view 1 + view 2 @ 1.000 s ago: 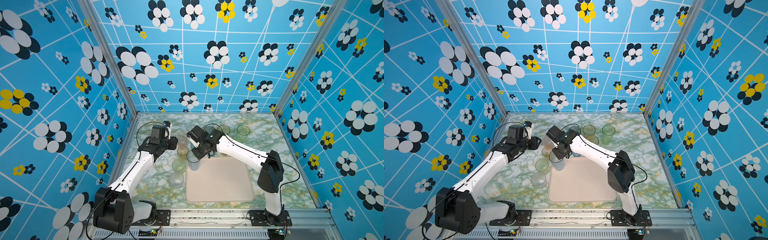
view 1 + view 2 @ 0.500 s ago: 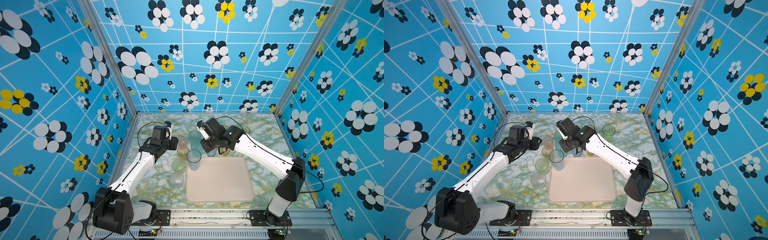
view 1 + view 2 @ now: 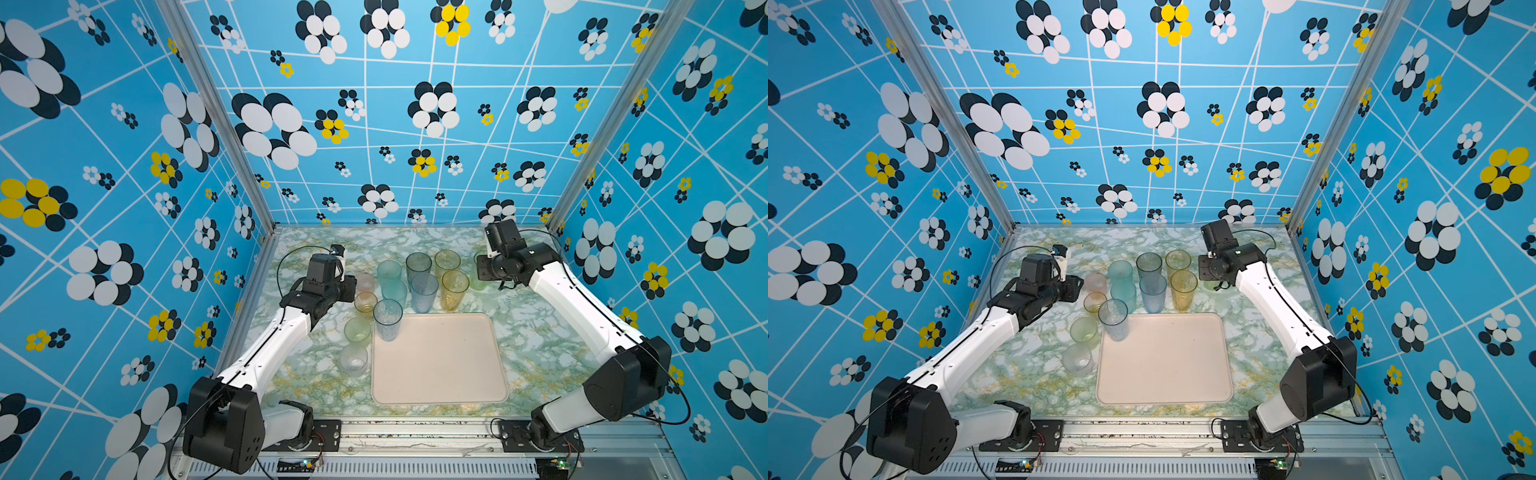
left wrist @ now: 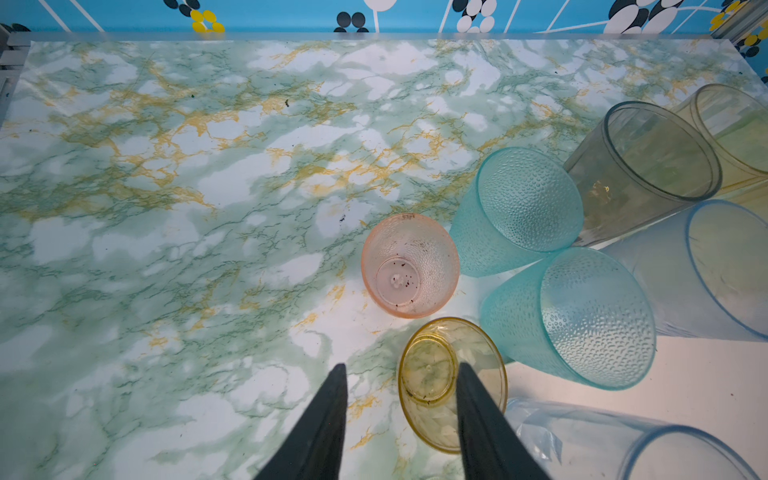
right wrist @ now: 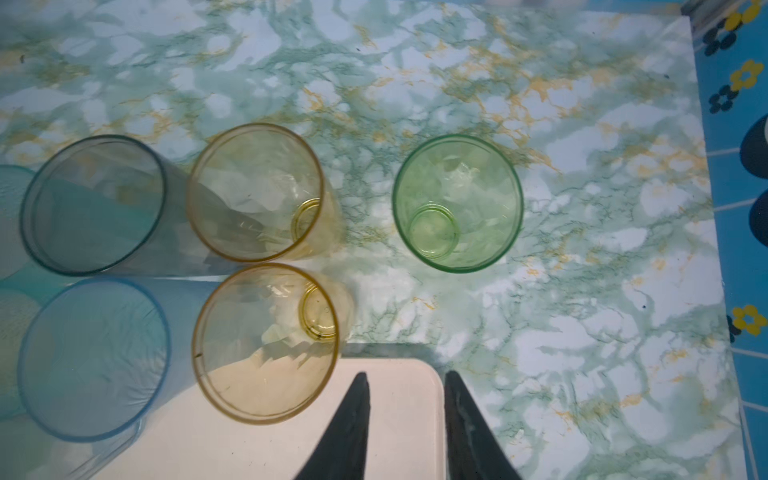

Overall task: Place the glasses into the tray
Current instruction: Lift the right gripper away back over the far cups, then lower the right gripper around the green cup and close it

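Note:
The cream tray [image 3: 440, 374] [image 3: 1167, 374] lies at the front middle. A blue glass [image 3: 387, 321] [image 3: 1113, 319] stands in its far left corner. Behind the tray stand teal [image 3: 389, 271], grey [image 3: 418, 262], blue [image 3: 424, 291] and amber glasses [image 3: 455, 289]. Left of the tray are short pink [image 4: 409, 266], orange [image 4: 432, 370], pale green [image 3: 356, 330] and clear [image 3: 353, 360] glasses. My left gripper [image 4: 401, 368] hangs open above the orange glass, one finger over it. My right gripper [image 5: 407, 375] is open and empty near the green glass [image 5: 457, 203].
The marble table [image 3: 536, 332] is bounded by patterned blue walls at the back and sides. A metal rail [image 3: 415, 428] with both arm bases runs along the front. The right arm's wrist [image 3: 505, 262] partly hides the green glass in both top views.
My right gripper left the blue glass in the tray's far left corner, and the arm swung to the back right by the green glass. The left arm barely moved.

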Motion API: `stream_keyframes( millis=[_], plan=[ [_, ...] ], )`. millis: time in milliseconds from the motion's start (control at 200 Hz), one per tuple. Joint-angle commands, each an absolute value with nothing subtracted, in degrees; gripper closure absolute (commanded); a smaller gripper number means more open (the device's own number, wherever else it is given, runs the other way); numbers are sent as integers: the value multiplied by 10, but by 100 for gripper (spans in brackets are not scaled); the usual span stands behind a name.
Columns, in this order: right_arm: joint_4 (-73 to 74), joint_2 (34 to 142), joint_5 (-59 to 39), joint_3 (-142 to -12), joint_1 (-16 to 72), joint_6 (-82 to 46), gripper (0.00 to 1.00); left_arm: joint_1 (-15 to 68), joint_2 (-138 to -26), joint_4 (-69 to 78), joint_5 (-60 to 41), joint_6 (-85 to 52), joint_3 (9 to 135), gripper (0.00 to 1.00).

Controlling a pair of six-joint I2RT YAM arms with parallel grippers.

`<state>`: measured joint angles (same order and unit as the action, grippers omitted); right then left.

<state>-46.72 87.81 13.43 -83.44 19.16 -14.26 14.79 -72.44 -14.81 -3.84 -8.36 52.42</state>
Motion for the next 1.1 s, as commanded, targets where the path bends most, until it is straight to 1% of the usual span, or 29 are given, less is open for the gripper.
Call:
stream_keyframes(
  millis=[0, 140, 335, 740, 1095],
  plan=[
    [-476, 865, 126, -830, 153, -150, 68, 149, -714, -144, -32, -77, 529, 56],
    [-470, 884, 75, -835, 108, -148, 68, 149, -717, -152, -30, -74, 537, 56],
    [-471, 931, 58, -865, 84, -136, 70, 149, -717, -157, -28, -71, 542, 56],
    [-485, 1033, 60, -966, 72, -123, 71, 148, -716, -161, -20, -67, 540, 56],
    [-500, 1072, 56, -994, 72, -119, 74, 142, -721, -158, -19, -66, 537, 56]
  ],
)
